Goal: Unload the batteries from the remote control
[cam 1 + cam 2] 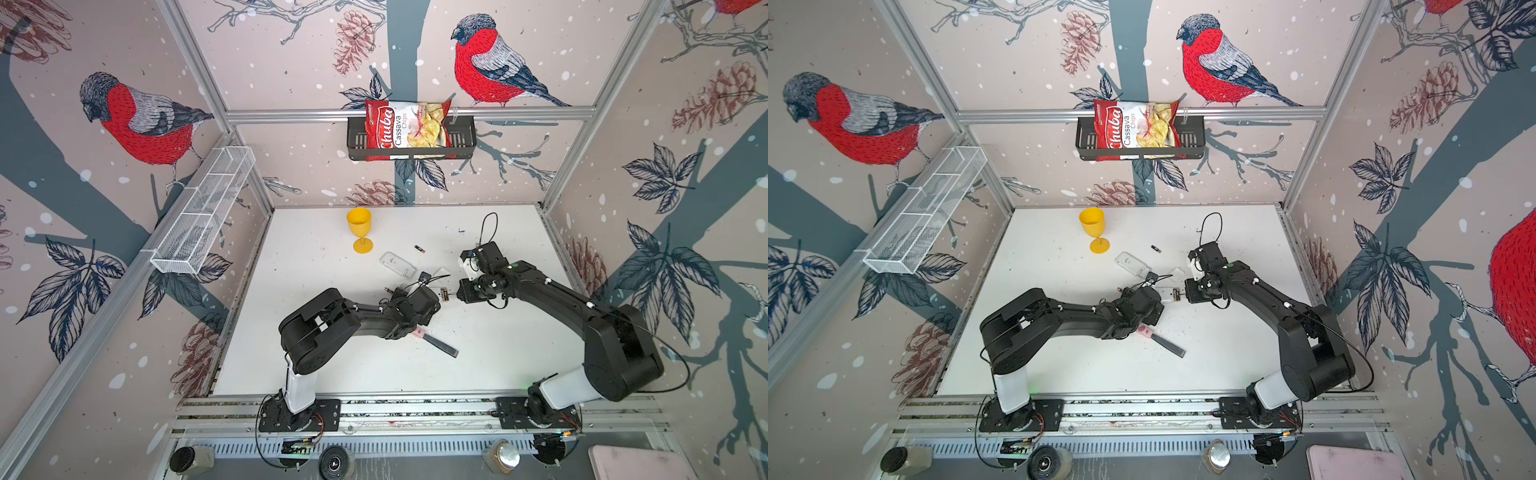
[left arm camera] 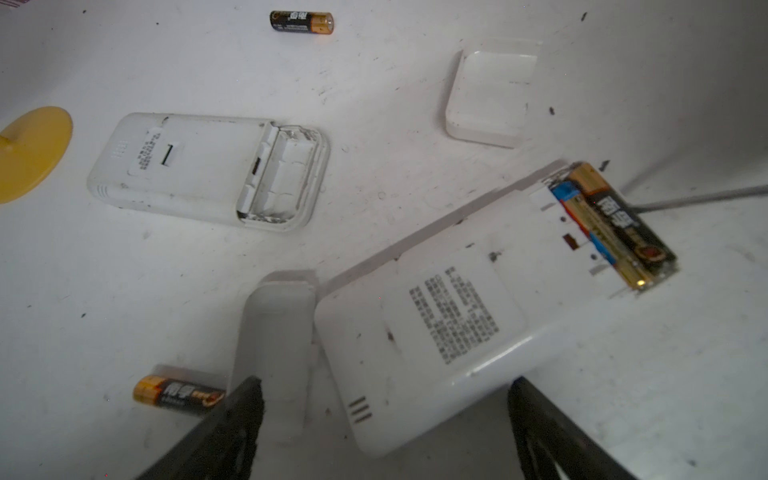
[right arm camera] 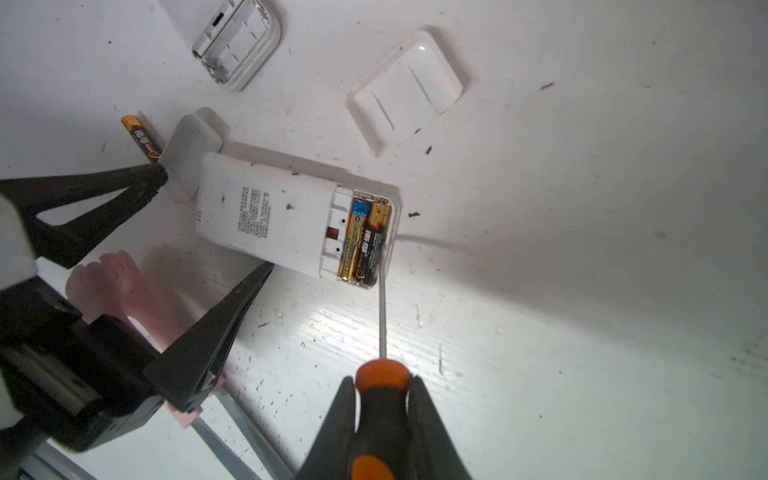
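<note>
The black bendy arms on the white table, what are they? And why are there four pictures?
They are two robot arms, each ending in a claw. Two pictures look down on the whole table; the other two come from small cameras on the arms' wrists, so they see close up. On the table are a white remote with two batteries inside, a second remote that is empty, loose batteries and a yellow cup. The right claw is shut on a screwdriver, its tip at the batteries inside. The left claw is open, with the white remote's end between its fingers.
</note>
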Controlling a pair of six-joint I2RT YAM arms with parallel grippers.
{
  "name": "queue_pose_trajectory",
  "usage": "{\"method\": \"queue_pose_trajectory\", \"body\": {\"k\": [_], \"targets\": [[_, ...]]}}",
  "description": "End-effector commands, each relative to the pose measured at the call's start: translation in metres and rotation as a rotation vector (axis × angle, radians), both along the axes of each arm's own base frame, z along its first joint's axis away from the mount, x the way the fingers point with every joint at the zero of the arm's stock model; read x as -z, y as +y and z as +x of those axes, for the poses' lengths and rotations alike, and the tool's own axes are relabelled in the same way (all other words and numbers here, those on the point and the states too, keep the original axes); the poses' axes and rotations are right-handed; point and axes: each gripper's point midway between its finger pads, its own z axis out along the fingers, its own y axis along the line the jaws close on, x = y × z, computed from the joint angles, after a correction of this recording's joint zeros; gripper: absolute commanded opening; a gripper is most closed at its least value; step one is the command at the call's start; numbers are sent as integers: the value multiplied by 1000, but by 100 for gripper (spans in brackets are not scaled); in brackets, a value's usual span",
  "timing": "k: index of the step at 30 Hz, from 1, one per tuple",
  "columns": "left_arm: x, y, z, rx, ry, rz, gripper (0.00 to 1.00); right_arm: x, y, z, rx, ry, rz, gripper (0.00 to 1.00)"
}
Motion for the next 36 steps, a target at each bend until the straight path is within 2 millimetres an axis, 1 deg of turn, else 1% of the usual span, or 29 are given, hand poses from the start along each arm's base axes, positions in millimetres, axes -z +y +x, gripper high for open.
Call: {"method": "queue_pose_trajectory", "body": {"k": [1,7,12,16,18,23,27,33,36], "targets": [[-6,5,7,-30,-2,-49,91,-7,15,-2,-54,1,74,0],[-9,20,17,-71,5,-96,91,-7,22,4,-60,9,123,0],[-12,29,22,-91,2,-115,91,0,24,12,-43,13,137,0],[-16,31,24,-96,3,-130,91,2,25,17,-32,12,159,0],[-22,30,24,-95,-2,-146,91,3,25,18,-30,11,165,0],[-35,27,25,-85,-17,-176,91,-8,28,22,-27,-17,201,0],[-33,26,31,-91,-8,-178,91,-12,31,23,-37,-18,221,0],[-24,23,36,-96,16,-192,91,-2,31,20,-39,7,217,0],[-22,22,37,-93,23,-197,90,-1,26,21,-25,0,190,0]]}}
